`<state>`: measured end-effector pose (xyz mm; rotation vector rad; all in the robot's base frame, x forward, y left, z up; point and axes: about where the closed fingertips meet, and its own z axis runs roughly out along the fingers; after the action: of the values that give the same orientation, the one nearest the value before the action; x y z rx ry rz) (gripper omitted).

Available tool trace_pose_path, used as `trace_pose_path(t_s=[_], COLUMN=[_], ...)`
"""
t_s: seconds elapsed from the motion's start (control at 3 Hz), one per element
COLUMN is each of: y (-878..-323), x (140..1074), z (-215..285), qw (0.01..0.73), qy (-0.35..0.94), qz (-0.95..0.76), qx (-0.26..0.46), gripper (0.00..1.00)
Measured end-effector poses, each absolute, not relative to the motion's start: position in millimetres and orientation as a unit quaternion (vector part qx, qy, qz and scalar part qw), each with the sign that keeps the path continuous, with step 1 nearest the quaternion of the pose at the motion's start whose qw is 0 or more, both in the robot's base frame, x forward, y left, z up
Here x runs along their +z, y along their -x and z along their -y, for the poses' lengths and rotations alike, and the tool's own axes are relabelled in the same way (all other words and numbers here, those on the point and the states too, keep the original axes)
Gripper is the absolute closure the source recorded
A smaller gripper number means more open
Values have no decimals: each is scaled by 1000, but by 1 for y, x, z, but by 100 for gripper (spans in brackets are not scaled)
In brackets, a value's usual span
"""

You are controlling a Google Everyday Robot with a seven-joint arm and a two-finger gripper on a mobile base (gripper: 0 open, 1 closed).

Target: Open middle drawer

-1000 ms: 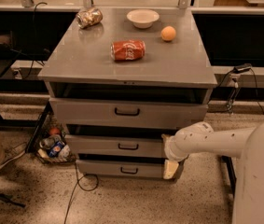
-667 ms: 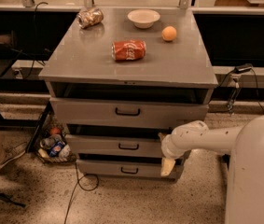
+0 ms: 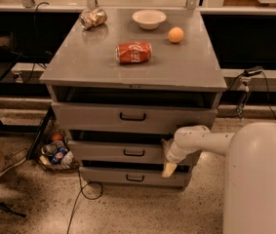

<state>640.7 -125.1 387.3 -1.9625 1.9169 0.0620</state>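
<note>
Where my white arm (image 3: 201,141) ends, the pale two-finger gripper (image 3: 168,165) sits at the right end of the wide grey metal middle drawer (image 3: 98,151), second of three; whether it is spread or closed I cannot tell. My arm hides that drawer's right corner. Speckled floor (image 3: 128,208) lies open leftward. Beyond, a red soda can (image 3: 133,52) lies on the grey cabinet top (image 3: 186,67).

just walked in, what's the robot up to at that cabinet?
The robot's arm reaches in from the right toward the grey cabinet. Its pincer sits low against the right part of the middle drawer, to the right of the black handle and not on it. Contact with the front panel can't be judged. On top, away from the arm, lie a red soda can, a crushed can, a white bowl and an orange.
</note>
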Motion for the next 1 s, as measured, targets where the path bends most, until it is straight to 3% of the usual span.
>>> trace_pose_path(t_s=[0.33,1.0], y=[-640,-640], x=[392,397], z=[125,125], qw=[198,198], qy=[701,701], qz=[-685,-685], qx=[24,24], gripper=[50,95])
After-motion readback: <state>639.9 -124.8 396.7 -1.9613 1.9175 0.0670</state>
